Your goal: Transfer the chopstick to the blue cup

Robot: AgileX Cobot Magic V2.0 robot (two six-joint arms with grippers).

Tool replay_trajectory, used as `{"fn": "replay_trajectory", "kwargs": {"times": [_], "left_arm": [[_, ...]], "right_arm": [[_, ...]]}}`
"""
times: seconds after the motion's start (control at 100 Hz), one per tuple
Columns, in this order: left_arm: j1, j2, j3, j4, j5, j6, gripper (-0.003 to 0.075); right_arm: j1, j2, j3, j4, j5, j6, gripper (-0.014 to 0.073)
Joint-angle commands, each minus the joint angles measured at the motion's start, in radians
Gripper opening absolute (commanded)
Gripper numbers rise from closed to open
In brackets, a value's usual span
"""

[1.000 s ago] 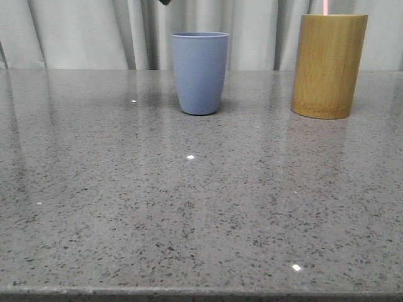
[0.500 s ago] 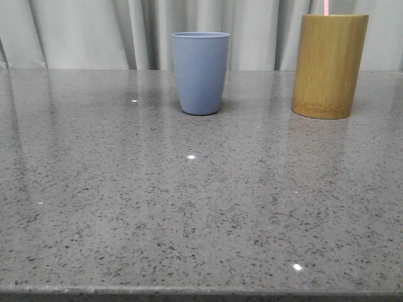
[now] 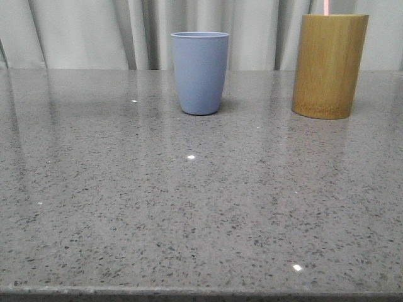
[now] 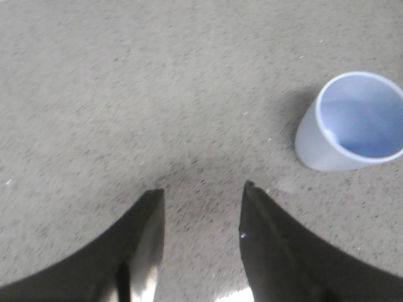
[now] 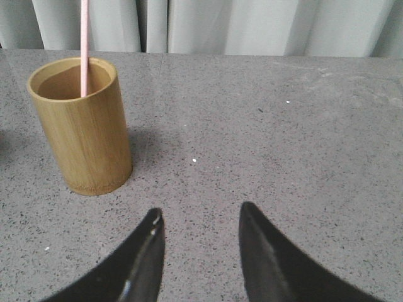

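Observation:
The blue cup (image 3: 200, 72) stands upright at the back middle of the table; from the left wrist view (image 4: 352, 123) its inside looks empty. A thin pale-pink chopstick (image 3: 326, 7) sticks up out of the yellow-brown bamboo cylinder (image 3: 329, 66) at the back right; it also shows in the right wrist view (image 5: 84, 47), leaning inside the cylinder (image 5: 82, 126). My left gripper (image 4: 201, 192) is open and empty above bare table, apart from the blue cup. My right gripper (image 5: 198, 212) is open and empty, apart from the bamboo cylinder. Neither gripper shows in the front view.
The grey speckled stone table (image 3: 189, 207) reaches to a pale curtain (image 3: 94, 31) behind the cups. The table's front edge runs along the bottom of the front view.
A dark gripper tip at the top edge above the blue cup earlier has gone out of the front view. The cups and chopstick have not moved.

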State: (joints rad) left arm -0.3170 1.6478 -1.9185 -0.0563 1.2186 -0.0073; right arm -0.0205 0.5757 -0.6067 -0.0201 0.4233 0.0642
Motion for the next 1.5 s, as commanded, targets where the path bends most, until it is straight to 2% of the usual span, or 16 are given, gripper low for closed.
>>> {"fn": "replay_trajectory", "kwargs": {"times": [0.0,0.27,0.46,0.58,0.75,0.94,1.09,1.16,1.49], "left_arm": [[0.025,-0.124,0.075,-0.002,-0.087,-0.010,0.0283],[0.084,-0.407,0.463,-0.002,-0.260,-0.016,0.0283],[0.084,-0.619,0.720,0.000,-0.356,-0.016,0.0283],[0.084,-0.753,0.858,0.000,-0.424,-0.016,0.0283],[0.084,-0.922,1.005,0.000,-0.444,-0.016,0.0283],[0.084,-1.050,1.097,0.000,-0.451,-0.016,0.0283],[0.084,-1.087,1.125,0.000,-0.447,-0.016,0.0283],[0.084,-1.089,1.125,0.000,-0.440,-0.016,0.0283],[0.084,-1.089,1.125,0.000,-0.440,-0.016,0.0283]], "right_arm": [[0.006,0.011,-0.037,-0.003,-0.071,-0.002,0.0308],[0.033,0.011,-0.037,-0.002,-0.065,-0.002,0.0308],[0.033,0.019,-0.047,0.033,-0.063,-0.002,0.0308],[0.033,0.058,-0.098,0.037,-0.044,-0.002,0.0308],[0.065,0.165,-0.228,0.042,-0.005,-0.002,0.0308],[0.084,0.315,-0.386,0.085,-0.003,-0.002,0.0317],[0.085,0.452,-0.516,0.104,0.020,-0.002,0.0430],[0.098,0.515,-0.579,0.108,0.036,-0.002,0.0458],[0.184,0.773,-0.830,0.111,0.034,-0.001,0.0456]]}}
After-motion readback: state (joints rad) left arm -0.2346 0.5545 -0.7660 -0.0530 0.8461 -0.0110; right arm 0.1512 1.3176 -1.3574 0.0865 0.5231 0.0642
